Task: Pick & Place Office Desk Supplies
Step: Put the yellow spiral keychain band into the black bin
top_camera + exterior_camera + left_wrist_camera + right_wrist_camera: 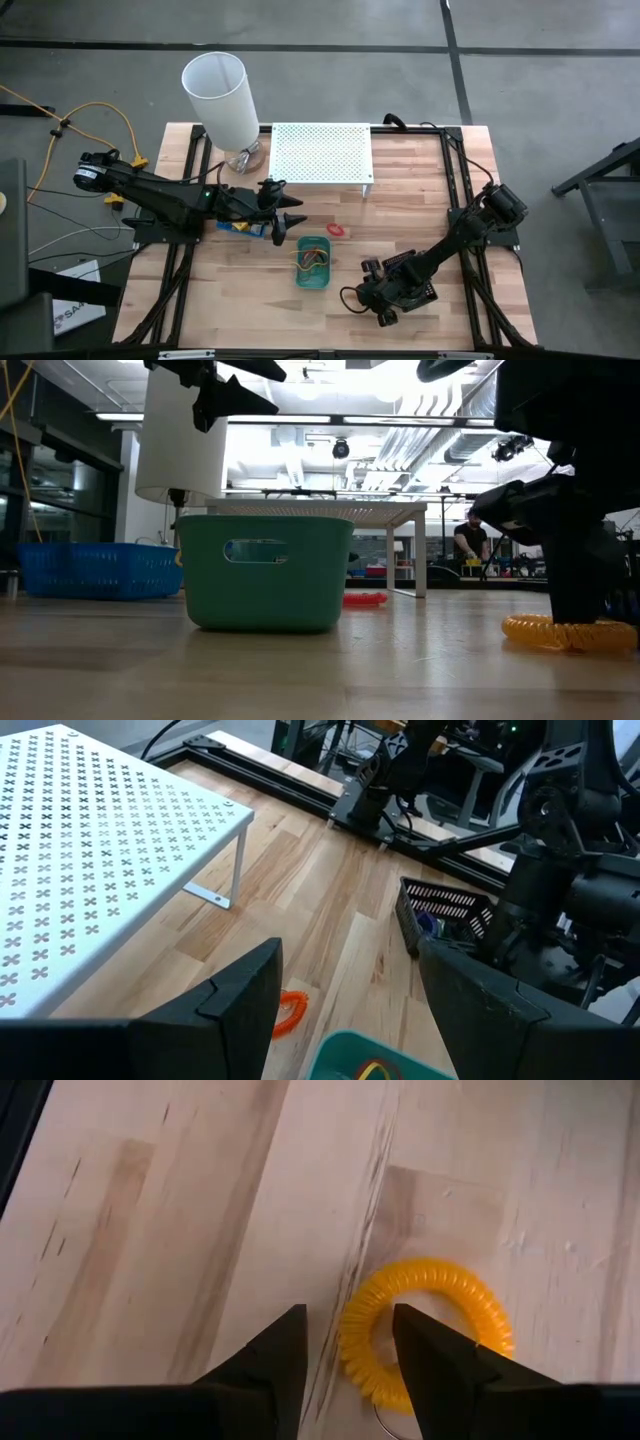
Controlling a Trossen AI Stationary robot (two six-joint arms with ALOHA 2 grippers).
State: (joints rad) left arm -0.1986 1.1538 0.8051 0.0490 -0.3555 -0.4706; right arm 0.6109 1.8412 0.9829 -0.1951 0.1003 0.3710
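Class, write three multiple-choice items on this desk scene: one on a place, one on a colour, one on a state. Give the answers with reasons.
1. Where does the small red coiled ring lie?
A. Inside the green tray
B. On the wooden table between the white perforated shelf and the green plastic tray
C. On top of the shelf

2. What colour is the coiled ring under the right gripper?
A. Yellow-orange
B. Purple
C. Blue

3. How does the left gripper stand?
A. Shut on a ring
B. Shut and empty
C. Open and empty

Answers: 1 B, the high view shows it on bare wood; 2 A, the right wrist view shows it; 3 C, the left wrist view shows its fingers apart with nothing between.
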